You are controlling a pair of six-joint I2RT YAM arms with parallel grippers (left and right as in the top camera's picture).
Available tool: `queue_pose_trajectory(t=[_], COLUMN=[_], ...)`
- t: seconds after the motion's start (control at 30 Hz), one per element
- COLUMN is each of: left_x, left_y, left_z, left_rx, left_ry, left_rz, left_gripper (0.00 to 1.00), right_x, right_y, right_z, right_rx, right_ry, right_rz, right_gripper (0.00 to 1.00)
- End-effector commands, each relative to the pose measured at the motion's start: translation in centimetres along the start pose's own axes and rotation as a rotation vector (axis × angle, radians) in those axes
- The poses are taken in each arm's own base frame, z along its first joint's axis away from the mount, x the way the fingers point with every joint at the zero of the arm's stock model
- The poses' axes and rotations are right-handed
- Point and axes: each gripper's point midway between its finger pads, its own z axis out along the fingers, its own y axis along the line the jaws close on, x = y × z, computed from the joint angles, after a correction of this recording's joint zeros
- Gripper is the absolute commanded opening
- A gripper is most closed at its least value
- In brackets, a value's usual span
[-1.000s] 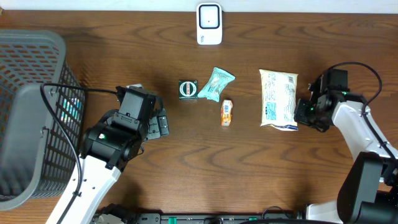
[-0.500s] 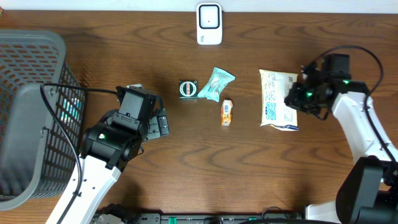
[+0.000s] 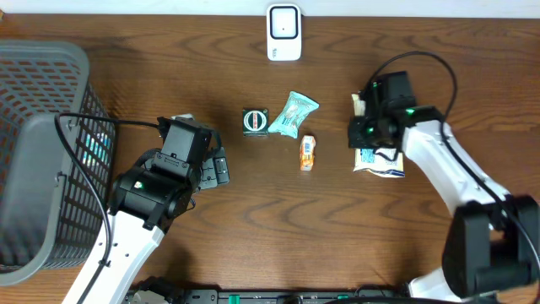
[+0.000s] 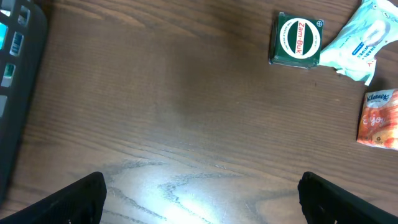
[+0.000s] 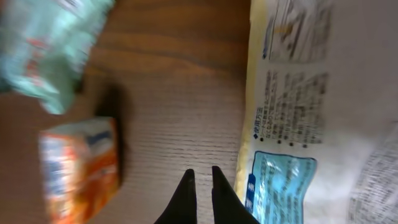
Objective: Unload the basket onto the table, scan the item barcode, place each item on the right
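While left gripper (image 4: pixel 202 186) has hung unmoved, spread wide over bare wood, right arm has swung from white bag's far side across to its left edge. Right gripper (image 5: pixel 200 175) now pressed together, pinching nothing, tips low between white bag (image 5: pixel 311 93) and orange packet (image 5: pixel 81 168). Bag lies flat, right of centre, well apart from scanner (image 3: pixel 284 32). My read: nothing lifted yet, grasp still to come, scan not begun.

Green box (image 4: pixel 297 40) lid reads "Zam-Buk".
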Motion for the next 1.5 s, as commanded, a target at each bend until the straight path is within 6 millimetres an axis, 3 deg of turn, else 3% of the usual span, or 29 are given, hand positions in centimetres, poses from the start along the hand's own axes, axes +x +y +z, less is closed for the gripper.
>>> queue_pose_trajectory(t=[0.0,0.13,0.27,0.4,0.47,0.57,0.73,0.83,1.0,1.1,1.27,1.47], left_x=[-0.2,-0.2,-0.2,-0.2,-0.2,-0.2,-0.2,-0.2,-0.2,-0.2,-0.2,-0.2], left_y=[0.3,0.3,0.3,0.3,0.3,0.3,0.3,0.3,0.3,0.3,0.3,0.3], left_z=[0.0,0.0,0.0,0.0,0.0,0.0,0.0,0.0,0.0,0.0,0.0,0.0], left_rx=[-0.017,-0.017,-0.017,-0.017,-0.017,-0.017,-0.017,-0.017,-0.017,-0.017,-0.017,-0.017], left_ry=[-0.006,-0.007,-0.006,-0.007,-0.006,-0.006,-0.007,-0.007,-0.007,-0.006,-0.006,-0.006], left_rz=[-0.001,-0.001,-0.001,-0.001,-0.001,0.000,-0.001,-0.001,-0.001,0.000,-0.001,-0.001], left_gripper=[0.98,0.98,0.98,0.98,0.98,0.98,0.98,0.98,0.98,0.98,0.98,0.98], right_x=[1.4,2.5,2.7,1.9,1.0,-0.1,-1.6,-2.0,-2.2,-2.6,-3.0,-2.6], right_y=[-1.9,-3.5,-3.5,-3.1,-2.8,-2.8,-4.9,-6.9,-11.1,-12.3,-14.1,-14.9], right_z=[2.3,3.6,3.3,2.1,0.5,-1.5,-4.5,-5.3,-5.8,-5.9,-5.5,-3.0], right_rx=[0.120,0.195,0.198,0.185,0.173,0.165,0.206,0.222,0.232,0.196,0.191,0.196], right_ry=[0.057,0.106,0.114,0.079,0.029,-0.035,-0.129,-0.149,-0.155,-0.162,-0.178,-0.124], right_rz=[-0.005,0.049,0.082,0.083,0.083,0.088,0.131,0.182,0.272,0.271,0.297,0.280], right_gripper=[0.03,0.01,0.01,0.01,0.03,0.15,0.62,0.72,0.78,0.80,0.84,0.83])
